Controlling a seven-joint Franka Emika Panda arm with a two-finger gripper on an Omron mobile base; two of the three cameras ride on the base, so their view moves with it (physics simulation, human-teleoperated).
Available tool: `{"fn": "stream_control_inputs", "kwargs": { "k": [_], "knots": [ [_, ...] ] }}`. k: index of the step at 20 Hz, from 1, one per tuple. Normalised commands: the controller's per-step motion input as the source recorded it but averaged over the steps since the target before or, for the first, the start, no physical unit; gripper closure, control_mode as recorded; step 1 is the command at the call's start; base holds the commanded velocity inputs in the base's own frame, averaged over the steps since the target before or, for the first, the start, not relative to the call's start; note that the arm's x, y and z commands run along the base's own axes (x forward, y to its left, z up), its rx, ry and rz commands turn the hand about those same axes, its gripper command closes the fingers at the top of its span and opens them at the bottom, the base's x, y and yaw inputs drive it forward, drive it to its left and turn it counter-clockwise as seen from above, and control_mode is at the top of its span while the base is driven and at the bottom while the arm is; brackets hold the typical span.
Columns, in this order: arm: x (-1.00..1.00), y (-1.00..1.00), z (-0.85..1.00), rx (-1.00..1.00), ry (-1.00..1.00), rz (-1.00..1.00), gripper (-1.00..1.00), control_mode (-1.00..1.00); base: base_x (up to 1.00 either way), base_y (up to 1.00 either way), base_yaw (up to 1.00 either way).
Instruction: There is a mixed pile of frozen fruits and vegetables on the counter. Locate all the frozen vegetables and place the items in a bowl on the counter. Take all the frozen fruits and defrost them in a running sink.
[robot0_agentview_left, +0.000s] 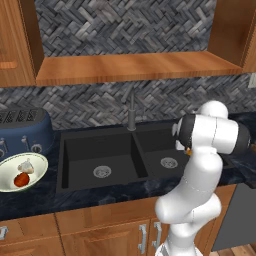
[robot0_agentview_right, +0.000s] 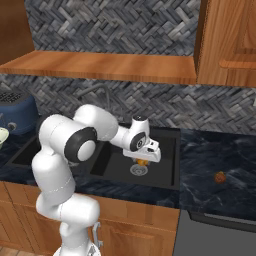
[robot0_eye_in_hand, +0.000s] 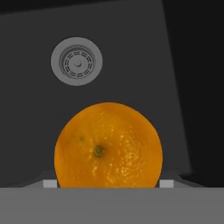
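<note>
An orange (robot0_eye_in_hand: 108, 146) is held in the claw (robot0_agentview_right: 143, 160), closed on it above the sink (robot0_agentview_left: 80, 160). Both vegetables are seen in the bowl (robot0_agentview_left: 7, 186). Another fruit (robot0_agentview_right: 220, 177) is left on the counter (robot0_agentview_right: 220, 150); no water is seen running.

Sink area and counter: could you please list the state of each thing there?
Round orange fruit: held in the jaws above the right basin's drain.
Gripper: shut on the fruit.
Matte black double sink: dry; no water shows.
Slim grey faucet: upright, not running.
Green-rimmed cream bowl: holds red ball, pale bulb.
Small orange piece: lying on the counter.
</note>
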Motion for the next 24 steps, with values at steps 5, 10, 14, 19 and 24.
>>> {"fn": "stream_control_inputs", "kwargs": {
  "k": [5,10,14,19,24],
  "knots": [
    [0.3,0.11,-0.19,0.0,0.0,0.0,1.0,-1.0,0.0,0.0,0.0],
    [0.16,0.01,-0.24,0.0,0.04,0.0,1.0,-1.0,0.0,0.0,0.0],
    [0.16,0.0,-0.27,0.0,0.03,0.0,1.0,-1.0,0.0,0.0,0.0],
    [0.15,0.0,-0.23,0.0,0.02,0.0,1.0,-1.0,0.0,0.0,0.0],
    [0.16,0.0,-0.28,0.0,0.02,0.0,1.0,-1.0,0.0,0.0,0.0]
  ]
}}
